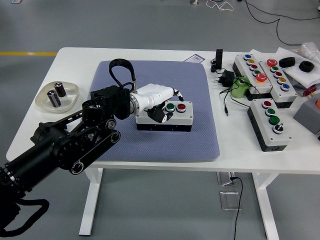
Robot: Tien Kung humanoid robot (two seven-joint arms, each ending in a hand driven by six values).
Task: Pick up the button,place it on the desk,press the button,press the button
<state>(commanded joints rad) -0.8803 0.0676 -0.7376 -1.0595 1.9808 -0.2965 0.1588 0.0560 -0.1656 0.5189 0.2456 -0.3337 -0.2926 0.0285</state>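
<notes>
A grey button box (175,117) with a green button (170,106) and a red button (181,106) sits on the blue-grey mat (155,75). My left hand (161,102), white with dark fingertips, hovers over the box's left half, just left of the green button. Its fingers are curled down toward the box top and hold nothing. My black left arm reaches in from the lower left. My right arm is out of view.
A shallow dish (67,90) with two batteries sits at the table's left. Several more button boxes (270,122), black cables, a plug (226,77) and a green object (241,87) crowd the right side. A grey object (310,114) lies at the right edge.
</notes>
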